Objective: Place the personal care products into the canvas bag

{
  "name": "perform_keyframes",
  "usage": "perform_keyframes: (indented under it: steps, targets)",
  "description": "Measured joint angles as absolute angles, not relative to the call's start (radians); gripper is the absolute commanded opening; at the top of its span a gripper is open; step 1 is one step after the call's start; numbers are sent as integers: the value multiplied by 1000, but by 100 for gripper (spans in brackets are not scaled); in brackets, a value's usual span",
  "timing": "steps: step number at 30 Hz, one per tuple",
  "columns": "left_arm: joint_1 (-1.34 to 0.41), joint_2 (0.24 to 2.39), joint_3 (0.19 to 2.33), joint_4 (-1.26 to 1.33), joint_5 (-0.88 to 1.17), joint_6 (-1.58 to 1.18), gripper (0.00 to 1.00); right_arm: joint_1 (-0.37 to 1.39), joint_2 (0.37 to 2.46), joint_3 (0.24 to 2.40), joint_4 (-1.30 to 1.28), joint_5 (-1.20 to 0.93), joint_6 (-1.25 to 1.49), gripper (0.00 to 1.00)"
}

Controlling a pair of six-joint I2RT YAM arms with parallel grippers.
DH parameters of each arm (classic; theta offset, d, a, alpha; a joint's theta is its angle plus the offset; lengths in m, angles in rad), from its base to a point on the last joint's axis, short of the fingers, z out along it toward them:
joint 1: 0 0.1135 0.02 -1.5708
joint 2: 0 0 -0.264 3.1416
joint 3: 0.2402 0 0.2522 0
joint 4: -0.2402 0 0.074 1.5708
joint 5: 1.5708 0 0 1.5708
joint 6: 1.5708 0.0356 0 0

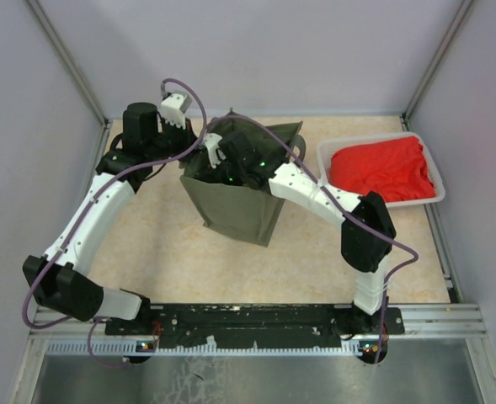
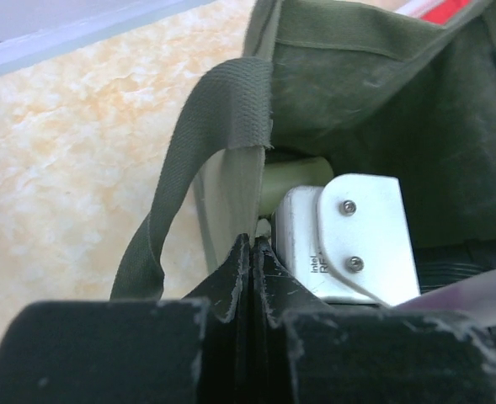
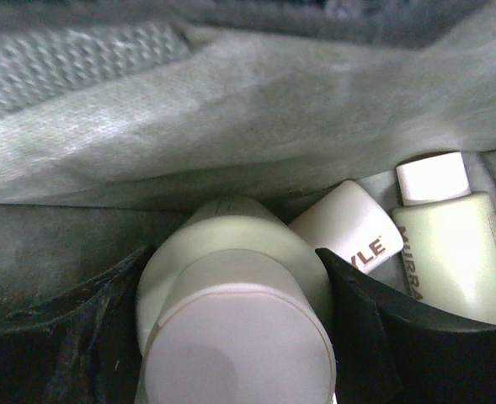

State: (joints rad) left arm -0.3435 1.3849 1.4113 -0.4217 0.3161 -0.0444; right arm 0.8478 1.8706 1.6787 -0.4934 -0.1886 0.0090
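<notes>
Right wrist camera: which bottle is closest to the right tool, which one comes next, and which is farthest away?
1. Round-capped bottle: in the middle, sitting right inside the right tool.
2. "YLE" bottle: just behind it, a little to the right.
3. "MURRA" bottle: far right, lying with its square cap pointing away.
</notes>
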Motion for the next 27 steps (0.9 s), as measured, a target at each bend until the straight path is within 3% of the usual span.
perform_keyframes:
  steps: [16,27]
  targets:
    - [-327,1385,1411,-423,245,-24,0,856,1950,1756,-557,-126,28,0]
    - [-347,1385,1417,-427,242,-25,0,862,1884,1654,-495,-81,53,0]
